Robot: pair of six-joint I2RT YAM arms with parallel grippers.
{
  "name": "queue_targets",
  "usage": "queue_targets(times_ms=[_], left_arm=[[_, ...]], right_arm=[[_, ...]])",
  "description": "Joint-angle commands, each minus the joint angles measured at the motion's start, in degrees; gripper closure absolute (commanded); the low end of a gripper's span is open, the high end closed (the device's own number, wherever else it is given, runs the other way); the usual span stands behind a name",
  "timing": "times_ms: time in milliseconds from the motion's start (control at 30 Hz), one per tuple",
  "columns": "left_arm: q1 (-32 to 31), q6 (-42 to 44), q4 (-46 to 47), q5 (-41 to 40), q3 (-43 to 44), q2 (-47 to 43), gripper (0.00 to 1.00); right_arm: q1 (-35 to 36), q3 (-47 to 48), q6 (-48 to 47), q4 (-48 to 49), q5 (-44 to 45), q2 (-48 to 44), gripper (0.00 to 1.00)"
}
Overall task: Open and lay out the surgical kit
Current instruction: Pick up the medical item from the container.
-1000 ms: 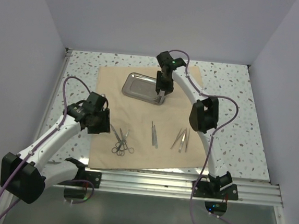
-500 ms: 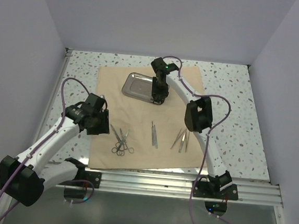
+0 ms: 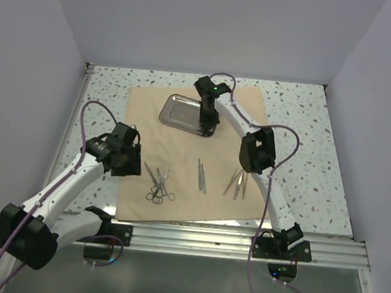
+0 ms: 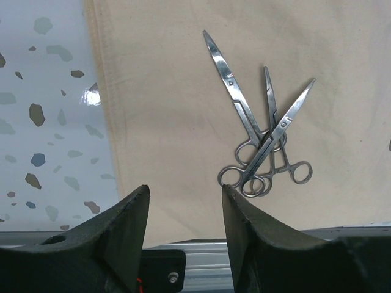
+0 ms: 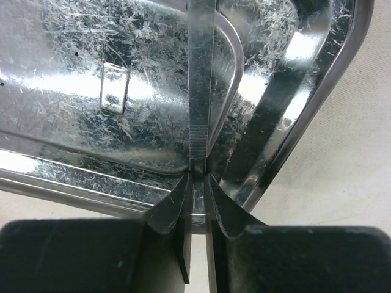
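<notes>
1. Top external view: the cloth wrap (image 3: 177,203) is spread flat on the speckled table (image 3: 303,170). The steel tray (image 3: 178,112) is set on its far part. Scissors (image 3: 158,184), forceps (image 3: 201,176) and tweezers (image 3: 237,183) are laid in a row nearer the arms. The right gripper (image 3: 208,128) is positioned at the tray's right end, and the left gripper (image 3: 127,162) is positioned at the cloth's left edge.
2. Left wrist view: the left gripper (image 4: 185,201) is about half open with nothing between its fingers. The ring-handled scissors (image 4: 263,146) are seen crossed in a pile on the cloth (image 4: 165,110), to the right of the gripper.
3. Right wrist view: the right gripper (image 5: 195,183) is closed narrowly on a slim metal instrument (image 5: 201,91), which is held above a corner of the tray (image 5: 91,91).
</notes>
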Motion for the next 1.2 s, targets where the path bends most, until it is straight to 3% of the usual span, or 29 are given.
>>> queue_targets(times_ms=[0, 167, 467, 867, 1167], left_arm=[[0.5, 2.0, -0.1, -1.4, 0.6, -0.2, 0.45], [0.5, 2.2, 0.5, -0.6, 0.2, -0.7, 0.45], [0.5, 3.0, 1.7, 0.4, -0.7, -0.7, 0.45], [0.5, 2.8, 2.1, 1.6, 0.3, -0.5, 0.45], [0.5, 2.6, 2.1, 2.2, 2.2, 0.2, 0.46]], right_arm=[[2.6, 0.8, 1.6, -2.8, 0.1, 5.1, 0.88], [3.9, 1.7, 1.9, -4.8, 0.8, 7.5, 1.00], [4.4, 2.6, 3.0, -4.9, -0.2, 5.7, 1.00], [1.6, 3.4, 6.2, -1.9, -4.5, -7.1, 1.00], [1.3, -2.2, 5.9, -2.0, -4.2, -14.8, 1.00]])
